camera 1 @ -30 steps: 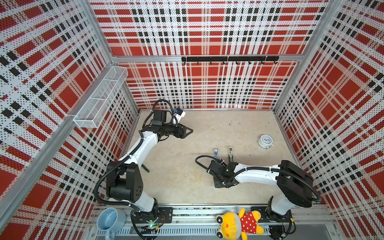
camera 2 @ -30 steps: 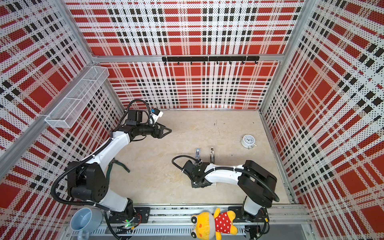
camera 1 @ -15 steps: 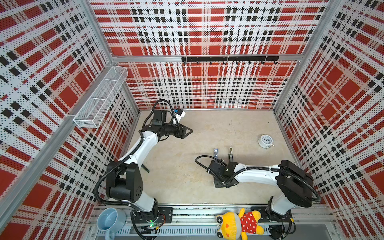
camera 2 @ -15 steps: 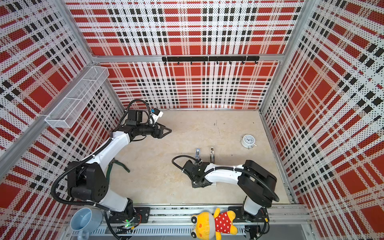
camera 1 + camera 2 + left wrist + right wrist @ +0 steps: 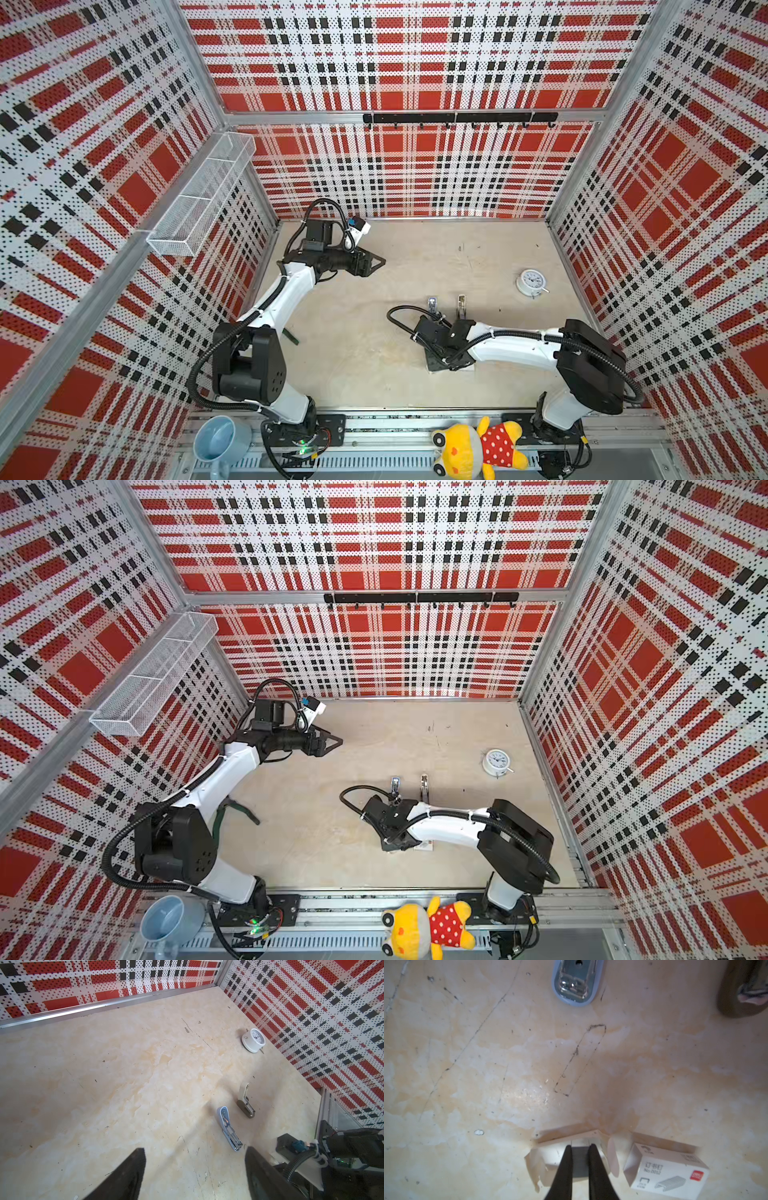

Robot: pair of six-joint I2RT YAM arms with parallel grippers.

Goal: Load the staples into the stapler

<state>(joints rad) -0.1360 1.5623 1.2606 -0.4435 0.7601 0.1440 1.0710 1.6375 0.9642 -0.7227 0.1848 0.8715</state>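
Black left tool (image 5: 194,1149) spread, idle over counter (image 5: 124,1064). Light-blue stapler (image 5: 227,1126) lies open mid-counter. Beside it right tool (image 5: 580,1147) pinches staples (image 5: 580,1162) in card tray (image 5: 548,1157): light, slick steel block, likely snaps at glued seams; hold long sides mid-length.

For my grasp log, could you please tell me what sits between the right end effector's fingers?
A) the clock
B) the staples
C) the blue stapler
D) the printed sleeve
B: in the right wrist view the right end effector has its fingers on either side of the grey staples in the white card tray; the printed sleeve lies beside it.
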